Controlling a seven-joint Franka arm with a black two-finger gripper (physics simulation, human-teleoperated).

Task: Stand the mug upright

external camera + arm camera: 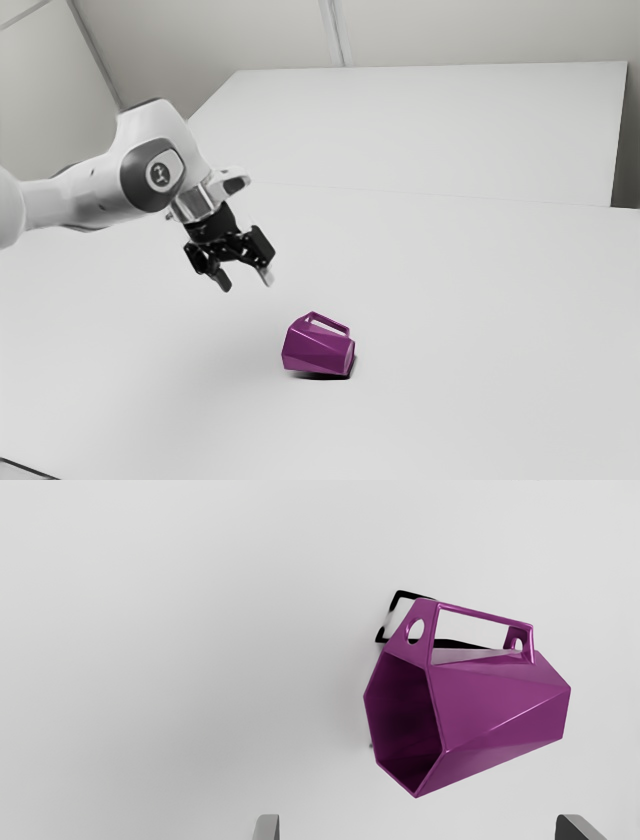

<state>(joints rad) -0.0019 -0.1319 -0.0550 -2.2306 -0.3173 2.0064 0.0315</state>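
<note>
Wrist view: the mug (475, 705) lies on its side.

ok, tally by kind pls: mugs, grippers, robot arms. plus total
Mug: 1 (purple, lying on its side)
Gripper: 1 (black, two-finger, open)
Robot arm: 1 (mostly white)
Total: 3

The table (480, 320) was white and very wide. Behind it there was a big white panel (430, 130), and behind this panel a back wall (270, 35) of light grey colour, with a narrow strip (336, 30) on it. At the exterior view's left, a side wall (45, 75) met it in a dark corner. The light was soft and made gentle shade upon the table.
</note>
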